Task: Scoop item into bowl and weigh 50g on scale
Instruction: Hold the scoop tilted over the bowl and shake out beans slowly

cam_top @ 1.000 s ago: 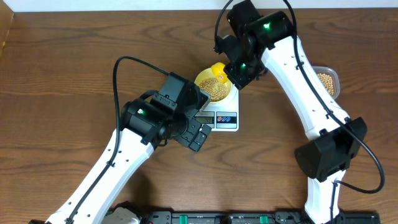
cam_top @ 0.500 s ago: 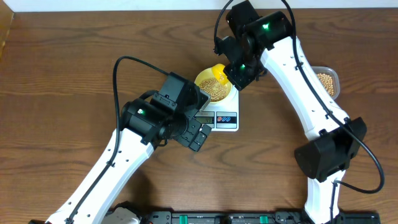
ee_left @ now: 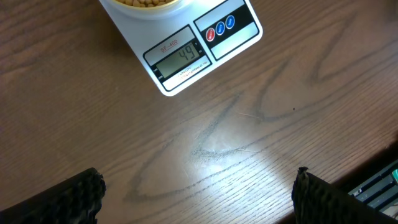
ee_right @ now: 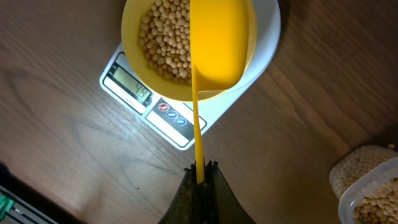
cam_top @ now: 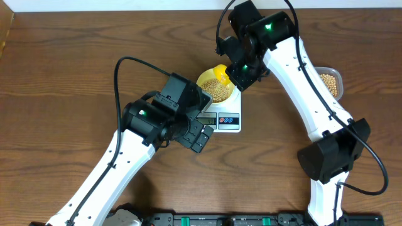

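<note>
Wooden table top [cam_top: 63, 63], dark brown with strong wavy grain and a soft patch of glare, is seen under everything.

- Scale [ee_left: 199, 50]: flat, white, smooth plastic, with rounded corners. A grey display [ee_left: 183, 59] is set in its front edge and a reading of 49 is shown. Three small round buttons [ee_left: 221, 28], one red and two blue, are set in a dark strip beside the display.
- Bowl [ee_right: 177, 93]: round, shallow, pale yellow and matte. It is seated on top of the scale and is about as wide as the platform.
- Beans [ee_right: 165, 43]: small, round, tan and dull-skinned. They are heaped in the bowl, on the scale. The half of the bowl away from the scoop is seen filled with them.
- Scoop [ee_right: 221, 43]: bright yellow glossy plastic with a rounded cup and a long thin straight handle. The cup is held over the bowl on the scale. Contact with the rim cannot be judged.
- Right gripper [ee_right: 199, 174]: clamped on the end of the scoop handle, to the right of the bowl, with dark textured fingers pressed to both sides of the handle.
- Left gripper [ee_left: 198, 180]: spread wide and holding nothing. Its black knurled fingertips [ee_left: 81, 193] are seen in front of the scale's display edge, over bare wood.
- Tub [ee_right: 373, 186]: clear plastic with rounded corners. It is set on the table well apart from the scale, on the right arm's side, and more tan beans are seen inside.
</note>
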{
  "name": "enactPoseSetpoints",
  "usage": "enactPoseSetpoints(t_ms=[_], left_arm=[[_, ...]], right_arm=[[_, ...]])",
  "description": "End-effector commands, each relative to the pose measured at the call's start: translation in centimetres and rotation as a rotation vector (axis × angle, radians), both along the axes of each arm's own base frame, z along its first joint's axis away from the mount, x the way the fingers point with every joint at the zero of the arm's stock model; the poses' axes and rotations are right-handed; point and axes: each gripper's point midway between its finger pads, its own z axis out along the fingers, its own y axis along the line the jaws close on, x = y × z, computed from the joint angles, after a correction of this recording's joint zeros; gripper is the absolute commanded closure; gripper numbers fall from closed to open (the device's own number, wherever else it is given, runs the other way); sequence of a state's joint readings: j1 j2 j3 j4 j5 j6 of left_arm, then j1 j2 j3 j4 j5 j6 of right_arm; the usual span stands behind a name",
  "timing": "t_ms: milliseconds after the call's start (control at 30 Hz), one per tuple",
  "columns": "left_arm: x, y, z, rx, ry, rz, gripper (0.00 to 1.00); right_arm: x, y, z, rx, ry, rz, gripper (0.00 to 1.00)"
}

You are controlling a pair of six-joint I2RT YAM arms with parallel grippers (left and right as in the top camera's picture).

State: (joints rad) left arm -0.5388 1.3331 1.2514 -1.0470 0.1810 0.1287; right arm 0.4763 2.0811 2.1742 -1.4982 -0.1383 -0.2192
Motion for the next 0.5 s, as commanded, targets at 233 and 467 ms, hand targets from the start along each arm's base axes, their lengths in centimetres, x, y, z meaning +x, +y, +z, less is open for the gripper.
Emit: enactPoseSetpoints(t_ms=[233, 467], left_arm=[[0.12, -0.06, 0.63, -0.007, -0.018, -0.002, 0.02], [0.12, -0.06, 0.63, -0.007, -0.018, -0.002, 0.02]], right_arm=[[0.03, 1.15, 0.37, 0.041, 0.0, -0.001, 0.99], [0.04, 1.36, 0.43, 0.053, 0.001, -0.002, 0.99]])
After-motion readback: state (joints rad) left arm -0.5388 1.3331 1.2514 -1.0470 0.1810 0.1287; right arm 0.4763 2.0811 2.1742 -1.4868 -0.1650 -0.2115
